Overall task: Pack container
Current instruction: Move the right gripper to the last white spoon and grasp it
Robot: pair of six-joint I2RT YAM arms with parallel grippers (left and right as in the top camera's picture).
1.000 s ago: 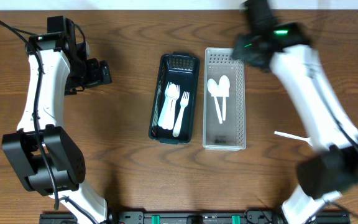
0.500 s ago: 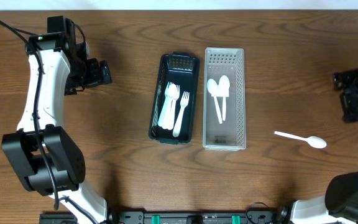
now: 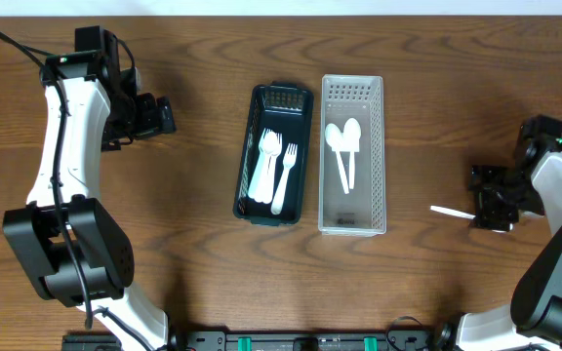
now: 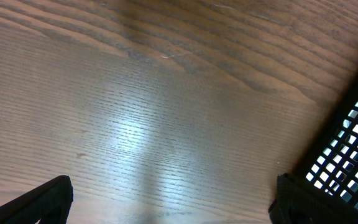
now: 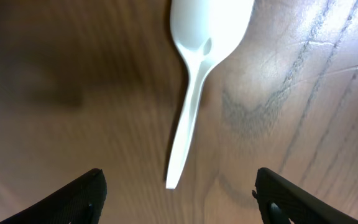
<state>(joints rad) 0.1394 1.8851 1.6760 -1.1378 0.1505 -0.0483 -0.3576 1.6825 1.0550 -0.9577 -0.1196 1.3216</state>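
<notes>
No legible text, label, brand, number or sign in any view. None on the black basket point(image 3: 281, 95), the clear bin point(image 3: 354, 210), the white plastic spoon point(image 5: 197, 93) or the wooden counter point(image 3: 193, 244).

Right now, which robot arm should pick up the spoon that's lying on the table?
The right one, probably. The right gripper hangs open directly over the loose spoon, fingers on either side of it. The left gripper is far off past the black tray, with no spoon near it.
</notes>
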